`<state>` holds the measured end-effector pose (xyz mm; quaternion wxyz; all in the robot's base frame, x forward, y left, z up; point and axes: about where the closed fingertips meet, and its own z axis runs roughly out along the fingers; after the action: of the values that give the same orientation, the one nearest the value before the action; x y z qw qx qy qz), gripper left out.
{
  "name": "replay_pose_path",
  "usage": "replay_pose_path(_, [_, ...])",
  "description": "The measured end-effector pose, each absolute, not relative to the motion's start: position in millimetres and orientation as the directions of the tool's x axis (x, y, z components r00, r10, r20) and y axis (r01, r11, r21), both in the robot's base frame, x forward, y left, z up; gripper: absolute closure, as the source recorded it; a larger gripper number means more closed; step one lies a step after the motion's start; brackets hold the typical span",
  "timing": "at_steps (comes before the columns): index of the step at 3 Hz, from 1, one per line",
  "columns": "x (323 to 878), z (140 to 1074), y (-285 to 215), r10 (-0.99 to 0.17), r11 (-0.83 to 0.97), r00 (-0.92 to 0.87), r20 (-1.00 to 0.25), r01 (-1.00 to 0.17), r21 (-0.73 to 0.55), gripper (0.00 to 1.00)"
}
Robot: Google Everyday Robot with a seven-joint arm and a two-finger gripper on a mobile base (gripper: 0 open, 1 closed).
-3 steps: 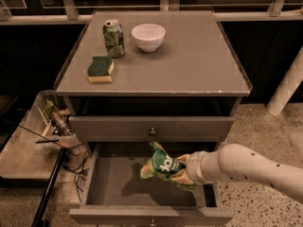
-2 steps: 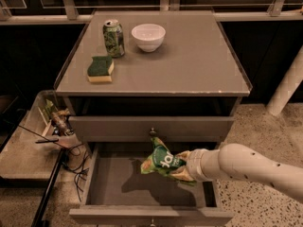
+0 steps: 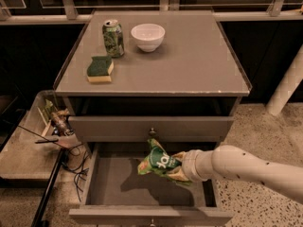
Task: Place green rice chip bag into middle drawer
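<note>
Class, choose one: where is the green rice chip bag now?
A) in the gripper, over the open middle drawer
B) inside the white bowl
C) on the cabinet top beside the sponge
A: the gripper holds the green rice chip bag over the open middle drawer.

You see the crumpled green rice chip bag (image 3: 158,161) tilted, label showing, clamped at its 4 o'clock edge by the gripper (image 3: 176,167), above the open middle drawer's (image 3: 113,186) grey floor.

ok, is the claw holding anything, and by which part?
Yes: the claw, over the open middle drawer, grips the green rice chip bag by its arm-side end.
</note>
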<state>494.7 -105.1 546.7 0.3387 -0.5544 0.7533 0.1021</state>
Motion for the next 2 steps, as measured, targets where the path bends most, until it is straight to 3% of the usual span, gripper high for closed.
replay_pose_path(2, [530.1,497.5,-99.6,-0.726,0.398,-0.150,-0.671,-0.887,-0.233,1.00])
